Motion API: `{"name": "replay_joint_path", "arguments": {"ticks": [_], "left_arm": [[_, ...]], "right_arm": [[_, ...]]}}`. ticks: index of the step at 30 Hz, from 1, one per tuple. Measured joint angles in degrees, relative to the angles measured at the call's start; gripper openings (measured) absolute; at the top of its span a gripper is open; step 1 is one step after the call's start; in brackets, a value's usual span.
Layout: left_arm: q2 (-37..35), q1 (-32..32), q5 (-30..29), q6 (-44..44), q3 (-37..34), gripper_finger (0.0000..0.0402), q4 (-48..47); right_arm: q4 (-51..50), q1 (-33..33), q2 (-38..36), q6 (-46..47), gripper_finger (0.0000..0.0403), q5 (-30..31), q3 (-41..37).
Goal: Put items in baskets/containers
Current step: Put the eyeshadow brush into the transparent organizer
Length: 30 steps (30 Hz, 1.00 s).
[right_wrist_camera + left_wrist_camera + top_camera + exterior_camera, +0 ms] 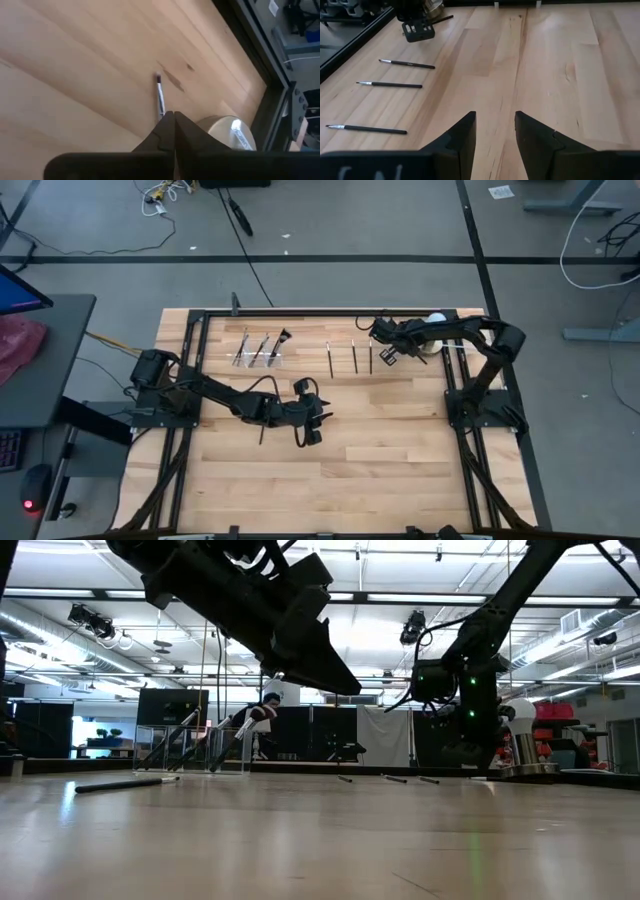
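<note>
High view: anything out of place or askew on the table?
One thin dark-handled makeup brush lies alone mid-table beside the left arm, apart from the row of three brushes and the clear plastic holder. Left gripper open nearby; right gripper shut at the row's end. Nothing spilled or damaged.

1. A clear holder (190, 748) stands at the left middle, with brushes (232, 740) leaning in it.
2. One brush (125, 783) lies on the table (320, 840) at the left.
3. A dark arm (240, 600) fills the upper left.
</note>
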Motion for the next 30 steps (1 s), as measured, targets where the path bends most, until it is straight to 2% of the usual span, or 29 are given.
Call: {"name": "replay_joint_path", "arguments": {"ticks": [19,30], "left_arm": [[0.0,0.0,0.0,-0.1,0.0,0.0138,0.0],[0.0,0.0,0.0,-0.5,0.0,0.0138,0.0]], "right_arm": [[0.2,-0.2,0.0,-0.6,0.0001,0.9,-0.1],[7.0,-0.2,0.0,-3.0,0.0001,1.1,-5.3]]}}
